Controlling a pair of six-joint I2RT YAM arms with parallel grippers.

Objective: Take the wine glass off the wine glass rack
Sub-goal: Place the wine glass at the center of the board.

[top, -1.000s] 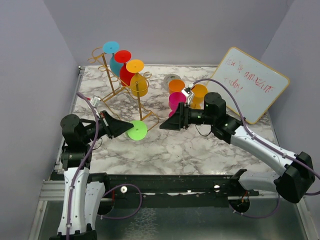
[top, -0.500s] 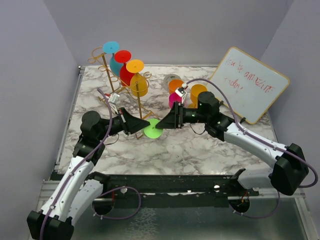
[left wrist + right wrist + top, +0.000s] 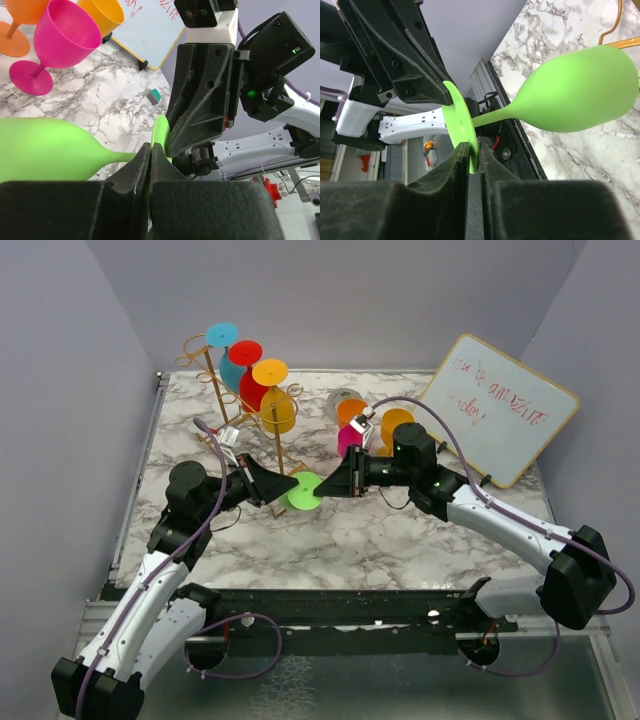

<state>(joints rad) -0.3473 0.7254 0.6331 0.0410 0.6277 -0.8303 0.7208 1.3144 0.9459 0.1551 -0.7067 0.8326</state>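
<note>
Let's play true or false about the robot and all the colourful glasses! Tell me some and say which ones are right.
1. The left tool pinches the foot of the lime green plastic wine glass. True.
2. The right tool grips that glass by its round bowl. False: it is on the flat round foot.
3. The green glass hangs on the thin gold wire rack. False: it is off the rack, between the two tools.
4. A pink plastic wine glass stands upright on the marble table. True.
5. The white board is blank. False: it has red writing on it.
</note>
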